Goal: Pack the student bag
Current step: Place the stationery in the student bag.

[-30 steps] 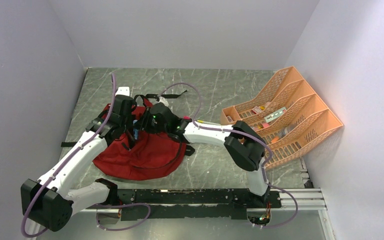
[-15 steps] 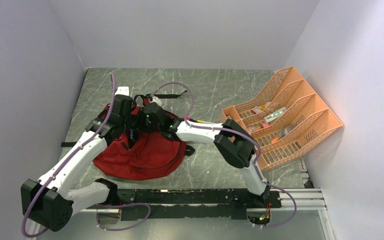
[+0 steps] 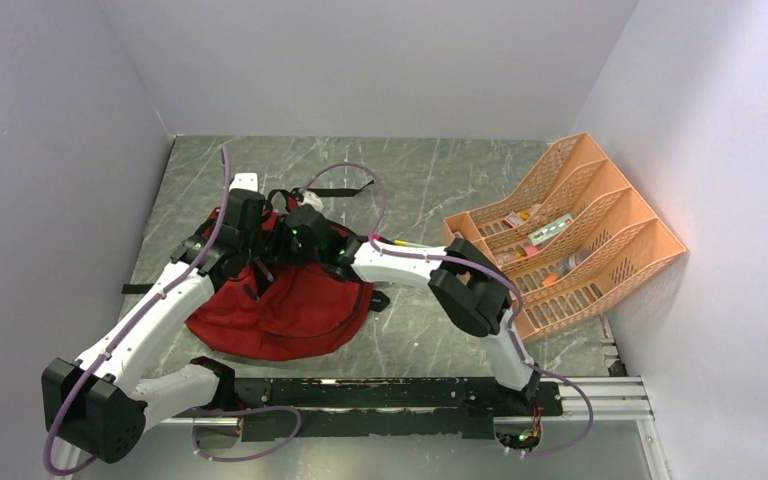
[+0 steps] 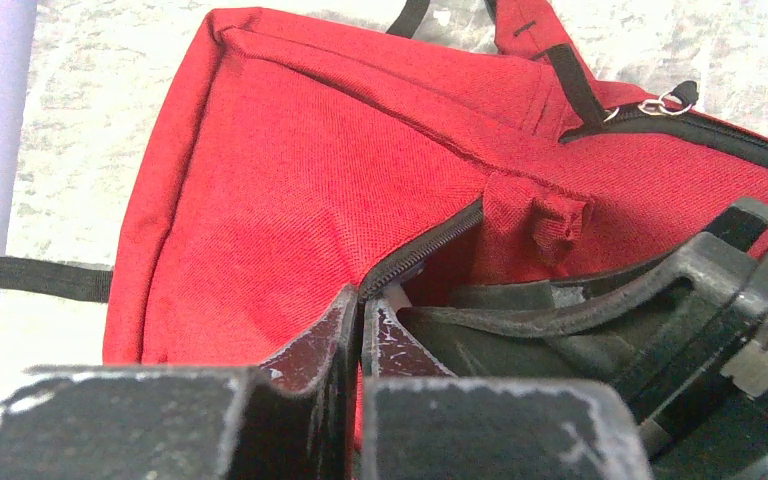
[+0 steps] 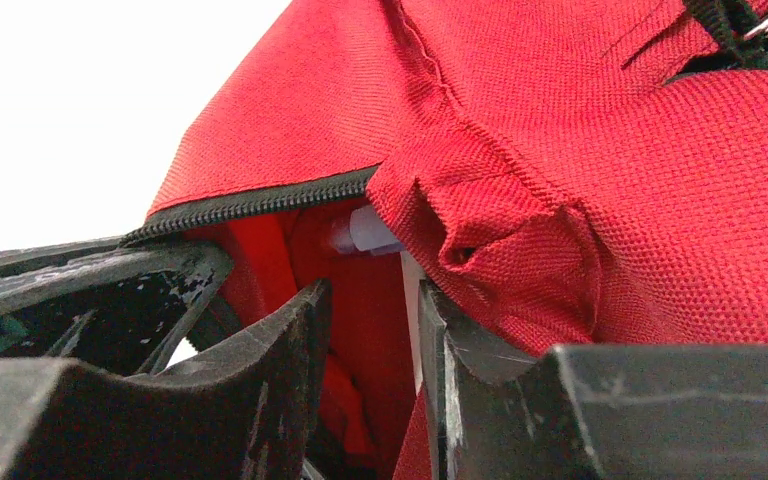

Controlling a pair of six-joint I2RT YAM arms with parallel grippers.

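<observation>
The student bag (image 3: 290, 305), dark red with black straps, lies on the table at centre left and fills the left wrist view (image 4: 310, 170) and the right wrist view (image 5: 600, 130). My left gripper (image 4: 362, 302) is shut on the bag's fabric edge beside the black zipper (image 4: 425, 245), and it also shows in the top view (image 3: 260, 260). My right gripper (image 5: 372, 295) is open with its fingers in the bag's mouth, seen from above too (image 3: 288, 236). A white cylindrical item (image 5: 368, 230) lies inside the opening.
An orange plastic desk organiser (image 3: 600, 200) with several small items stands at the right against the wall. A black strap (image 3: 345, 189) trails toward the back. Grey walls close in left, back and right.
My right gripper has moved a little left at the bag's opening beside the left gripper. The left arm has held still.
</observation>
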